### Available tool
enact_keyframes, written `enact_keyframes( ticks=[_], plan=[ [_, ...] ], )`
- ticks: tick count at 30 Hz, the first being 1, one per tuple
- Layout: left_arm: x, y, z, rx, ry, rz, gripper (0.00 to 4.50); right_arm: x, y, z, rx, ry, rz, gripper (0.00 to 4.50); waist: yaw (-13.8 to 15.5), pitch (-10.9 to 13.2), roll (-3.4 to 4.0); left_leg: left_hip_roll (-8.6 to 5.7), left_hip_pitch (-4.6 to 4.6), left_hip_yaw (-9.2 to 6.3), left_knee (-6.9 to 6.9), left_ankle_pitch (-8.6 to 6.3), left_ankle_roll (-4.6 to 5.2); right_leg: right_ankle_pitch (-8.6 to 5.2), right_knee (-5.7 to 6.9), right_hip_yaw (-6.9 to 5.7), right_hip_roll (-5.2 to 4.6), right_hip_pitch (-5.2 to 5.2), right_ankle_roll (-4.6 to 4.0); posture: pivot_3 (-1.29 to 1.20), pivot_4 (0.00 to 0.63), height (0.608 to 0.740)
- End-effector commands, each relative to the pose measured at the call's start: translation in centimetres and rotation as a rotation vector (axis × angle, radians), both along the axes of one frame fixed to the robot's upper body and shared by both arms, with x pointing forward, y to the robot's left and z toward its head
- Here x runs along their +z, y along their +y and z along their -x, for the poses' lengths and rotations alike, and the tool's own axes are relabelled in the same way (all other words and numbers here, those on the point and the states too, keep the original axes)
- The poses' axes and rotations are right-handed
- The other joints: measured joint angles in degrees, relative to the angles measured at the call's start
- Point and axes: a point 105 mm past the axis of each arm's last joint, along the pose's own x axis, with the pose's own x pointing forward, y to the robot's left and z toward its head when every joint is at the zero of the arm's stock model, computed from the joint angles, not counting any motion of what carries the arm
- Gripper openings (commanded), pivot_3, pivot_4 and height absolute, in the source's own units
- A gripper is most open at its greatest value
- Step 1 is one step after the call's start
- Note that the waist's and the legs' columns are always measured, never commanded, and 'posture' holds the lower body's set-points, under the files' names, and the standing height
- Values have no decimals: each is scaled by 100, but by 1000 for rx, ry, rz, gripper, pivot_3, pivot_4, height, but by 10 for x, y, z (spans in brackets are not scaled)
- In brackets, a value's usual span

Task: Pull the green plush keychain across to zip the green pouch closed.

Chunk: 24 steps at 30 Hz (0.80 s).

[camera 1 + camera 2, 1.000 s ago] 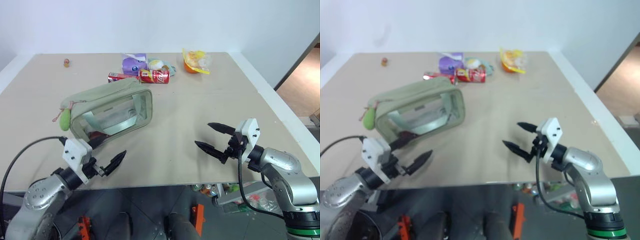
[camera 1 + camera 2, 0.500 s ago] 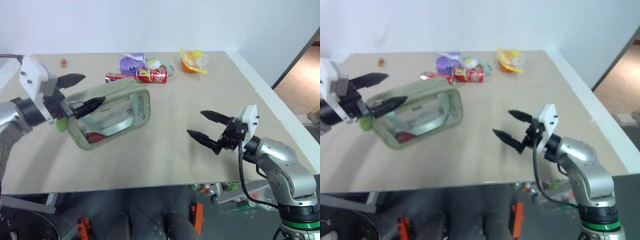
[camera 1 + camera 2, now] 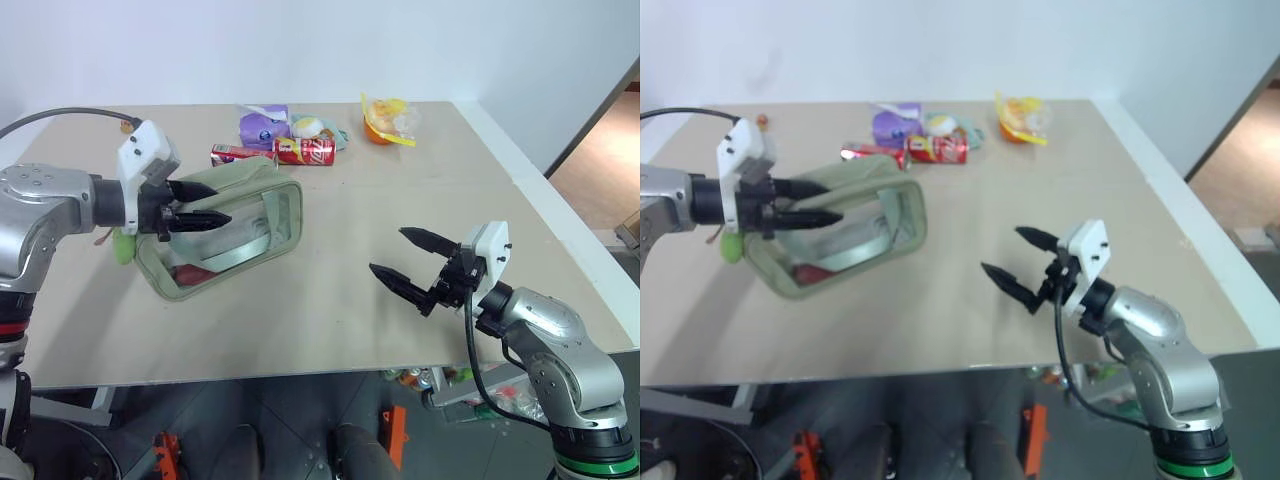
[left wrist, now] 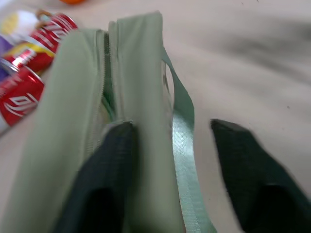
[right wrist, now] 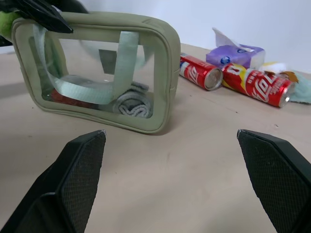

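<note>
Near the front edge of the surface (image 3: 330, 340), the right fingers (image 3: 402, 262) are spread wide and hold nothing. Farther back, by the left edge, the left fingers (image 3: 207, 203) stand partly open over the pouch (image 3: 262, 228). The keychain (image 3: 124, 246) hangs at its left end. Cans (image 3: 307, 151) lie near the far edge.

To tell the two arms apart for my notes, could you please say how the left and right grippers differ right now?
The left gripper sits over the top of the green pouch, fingers close together; the right gripper hovers over bare table, fingers spread wide. The left is near the pouch's zipper; the right is well clear of it. Both have black fingers and hold nothing visible.
</note>
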Motion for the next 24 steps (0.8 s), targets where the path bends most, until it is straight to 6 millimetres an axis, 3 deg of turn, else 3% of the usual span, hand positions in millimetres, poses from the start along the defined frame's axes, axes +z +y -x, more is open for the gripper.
enact_keyframes(
  ticks=[1,4,7,12,19,24],
  plan=[
    [1,3,-2,8,5,-59,930,15,0,6,-3,-79,1,4500,1,0,0,0,0,0,0,0,0,0,0,-1,0,1,0,0,150,740],
    [-2,4,-6,24,10,-96,46,16,-1,6,-9,-83,1,4500,2,0,0,0,0,-2,1,0,0,0,0,-2,0,2,0,0,150,740],
    [2,-1,-5,-22,-9,-107,46,15,-1,6,-11,-85,1,4500,-2,0,0,0,1,-2,2,0,0,0,1,-1,1,2,0,0,150,740],
    [19,-27,1,-169,-83,-138,46,19,-3,4,-11,-96,3,4500,25,0,0,-1,-2,-3,4,0,0,0,3,-2,0,2,1,0,150,740],
    [13,-81,0,-388,-164,-242,46,26,-11,-4,-23,-120,32,4500,74,0,0,-13,-19,-12,22,1,1,1,0,5,-2,3,12,0,150,740],
    [6,-105,-3,-509,-182,-274,46,25,-12,-3,-29,-119,29,4500,74,0,1,-12,-19,-22,19,-1,5,-2,2,-1,5,4,9,0,150,740]
  ],
)
